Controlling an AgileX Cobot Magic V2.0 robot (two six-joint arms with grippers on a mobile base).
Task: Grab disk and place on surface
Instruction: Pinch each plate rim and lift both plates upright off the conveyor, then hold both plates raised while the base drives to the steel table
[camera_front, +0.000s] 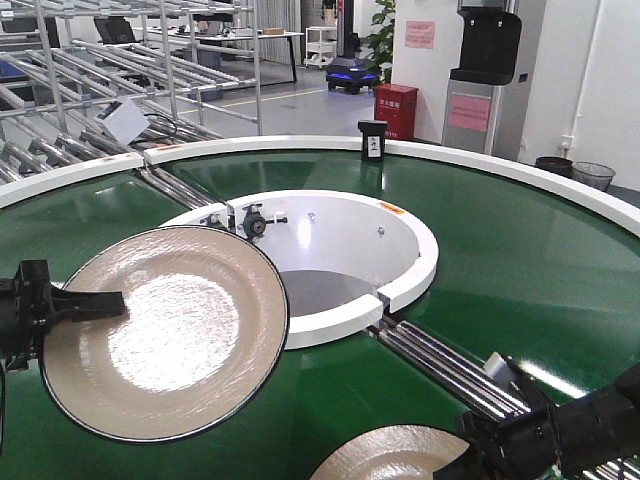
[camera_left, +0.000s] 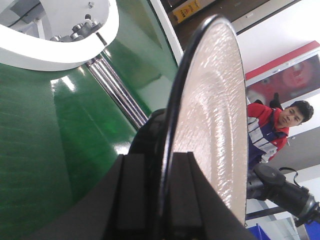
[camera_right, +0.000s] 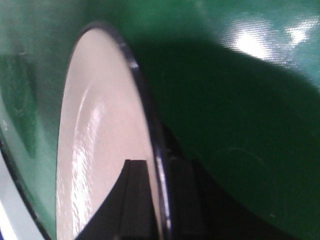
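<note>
- My left gripper (camera_front: 112, 300) is clamped on the rim of the disk (camera_front: 170, 335), which hangs tilted above the green belt (camera_front: 520, 260), clear of it
- My right gripper (camera_front: 478, 442) pinches the edge of a second disk (camera_front: 395, 455), low over the belt at the bottom of the front view
- Both look like stiff glazed plates: glossy, probably slippery and breakable, and heavy enough to lever against an edge hold, so I'd move slowly
- The rim is the sensible place to hold, as the face is too smooth
- The white-rimmed well (camera_front: 425, 255) at the belt's centre holds nothing I can see
- The wire basket (camera_front: 593, 175) is too small to show its contents
- The dark tabletop is in no view
</note>
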